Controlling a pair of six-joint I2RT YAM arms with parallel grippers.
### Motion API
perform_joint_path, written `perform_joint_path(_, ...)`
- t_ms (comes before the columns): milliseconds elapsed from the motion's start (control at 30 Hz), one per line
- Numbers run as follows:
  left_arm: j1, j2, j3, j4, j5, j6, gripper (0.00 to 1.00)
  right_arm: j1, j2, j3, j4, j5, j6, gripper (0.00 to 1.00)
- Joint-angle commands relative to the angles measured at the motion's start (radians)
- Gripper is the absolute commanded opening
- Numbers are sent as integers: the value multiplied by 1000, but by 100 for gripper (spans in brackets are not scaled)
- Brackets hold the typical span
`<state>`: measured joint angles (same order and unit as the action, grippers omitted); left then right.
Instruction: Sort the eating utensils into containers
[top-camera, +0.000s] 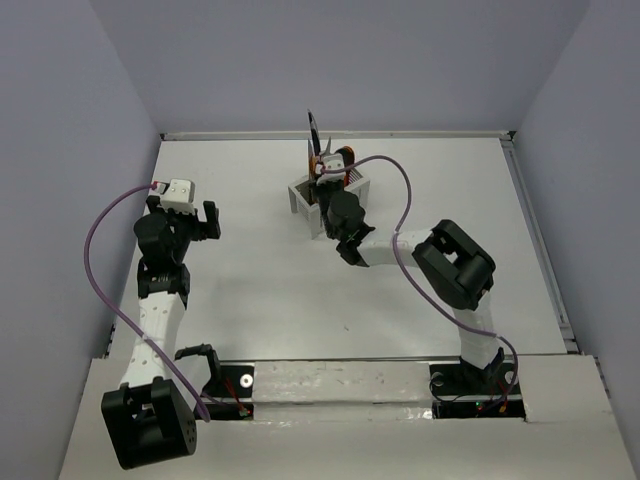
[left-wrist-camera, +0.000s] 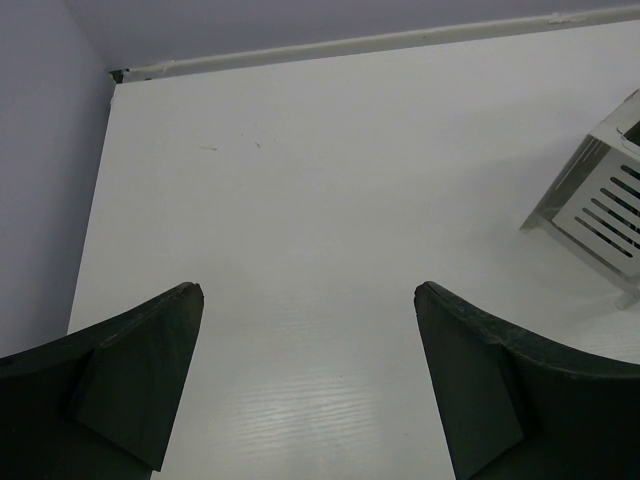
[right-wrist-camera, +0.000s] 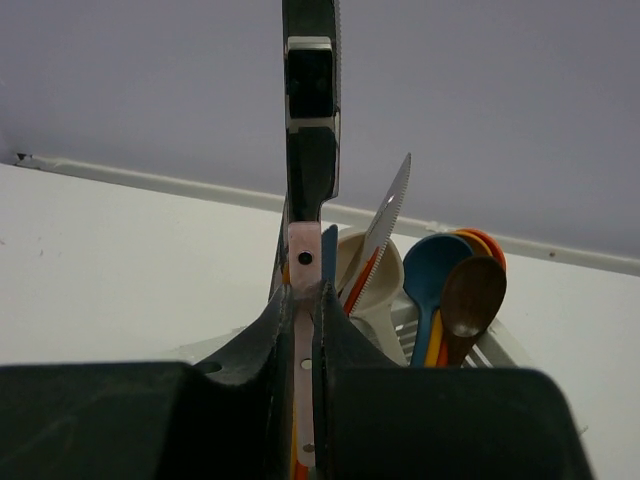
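Well left of the caddy, the left gripper is being held wide apart. Above the caddy, a pale handle is being pinched by the right gripper, a black knife rising over it; spoons and a serrated knife are being held inside it.

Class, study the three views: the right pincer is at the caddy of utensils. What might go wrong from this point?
1. The right pincer is shut on a pale handle close beside the tall black knife and spoons; withdrawing may drag neighbours out.
2. They stand well above the caddy; a sideways nudge might tip it.
3. The left pincer is open and away, so nothing steadies the caddy.
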<state>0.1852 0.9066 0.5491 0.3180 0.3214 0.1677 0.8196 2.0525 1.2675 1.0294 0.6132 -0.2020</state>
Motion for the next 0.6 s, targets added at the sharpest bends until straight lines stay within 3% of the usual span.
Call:
perform_joint_path(0, 8, -5, -3, 58, 19, 12, 99, 6, 6, -36, 110, 25, 91, 0)
perform_joint_path(333, 8, -5, -3, 58, 24, 12, 99, 6, -17, -86, -38, -75, 185, 1)
perform_joint_path(367, 8, -5, -3, 56, 22, 12, 99, 6, -29, -83, -69, -75, 188, 13)
perform_joint_path(433, 10, -5, -5, 56, 24, 12, 99, 6, -46, -102, -74, -87, 196, 28)
perform_joint_path(467, 10, -6, -5, 56, 24, 12, 99, 6, -58, -112, -72, -92, 197, 42)
perform_joint_path(567, 10, -5, -3, 56, 25, 12, 99, 6, -110, -149, -81, -107, 203, 57)
